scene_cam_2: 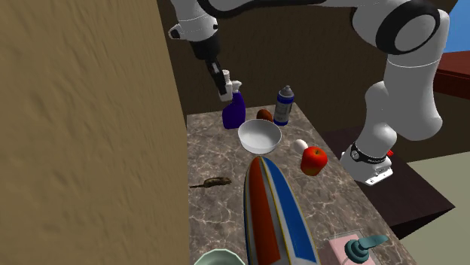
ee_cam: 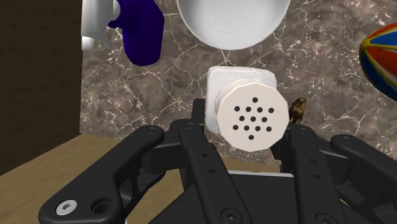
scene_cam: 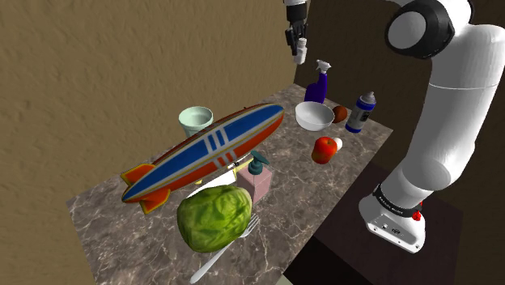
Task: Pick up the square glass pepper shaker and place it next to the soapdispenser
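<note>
The gripper [ee_cam: 247,137] clasps a white shaker [ee_cam: 250,116] by its flat sides, above the bench [ee_cam: 159,95]. It seems light, rigid, slippery.

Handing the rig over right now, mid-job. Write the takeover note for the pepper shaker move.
Gripper: shut on the pepper shaker, whose white perforated cap faces the wrist camera.
Shaker: held high above the marble counter, over the end with the blue spray bottle.
Soap dispenser: pink with a teal pump, farther along the counter, beside the toy airship and the lettuce.
Done: pick and lift.
Left: carry it to the dispenser, set it down beside it, release.
</note>
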`<state>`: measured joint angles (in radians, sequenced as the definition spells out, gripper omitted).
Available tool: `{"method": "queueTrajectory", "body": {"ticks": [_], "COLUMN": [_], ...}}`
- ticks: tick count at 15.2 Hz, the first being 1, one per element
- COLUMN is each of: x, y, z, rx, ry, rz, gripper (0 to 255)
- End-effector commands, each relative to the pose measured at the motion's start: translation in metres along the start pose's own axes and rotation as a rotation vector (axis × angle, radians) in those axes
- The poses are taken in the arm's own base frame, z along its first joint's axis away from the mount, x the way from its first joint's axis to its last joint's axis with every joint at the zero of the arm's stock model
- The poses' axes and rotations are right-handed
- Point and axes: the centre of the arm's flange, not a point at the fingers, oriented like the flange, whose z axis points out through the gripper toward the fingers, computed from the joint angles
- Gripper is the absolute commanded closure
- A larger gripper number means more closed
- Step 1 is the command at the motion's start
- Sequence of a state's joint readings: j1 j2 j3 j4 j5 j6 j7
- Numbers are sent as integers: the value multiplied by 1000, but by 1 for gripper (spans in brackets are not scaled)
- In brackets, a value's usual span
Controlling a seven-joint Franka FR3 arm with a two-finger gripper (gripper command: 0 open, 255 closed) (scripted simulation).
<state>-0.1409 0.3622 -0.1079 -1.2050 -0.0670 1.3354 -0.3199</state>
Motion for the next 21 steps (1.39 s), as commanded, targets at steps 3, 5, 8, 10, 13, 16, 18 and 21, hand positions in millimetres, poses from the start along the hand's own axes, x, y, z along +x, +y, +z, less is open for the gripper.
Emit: {"method": "queueTrajectory", "body": {"ticks": [3, 5, 8, 10, 13, 16, 18, 21], "x": [-17, -25, -39, -47, -60, -73, -82, -95], "y": [-48, -73, -110, -135, -172, -210, -234, -272], "z": [2, 3, 5, 7, 9, 11, 13, 15], "rx": [0, 0, 0, 0, 0, 0, 0, 0], "ry": [0, 0, 0, 0, 0, 0, 0, 0], "rz": [1, 1, 1, 1, 1, 1, 1, 1], "gripper": [255, 255, 255, 255, 255, 255, 255, 255]}}
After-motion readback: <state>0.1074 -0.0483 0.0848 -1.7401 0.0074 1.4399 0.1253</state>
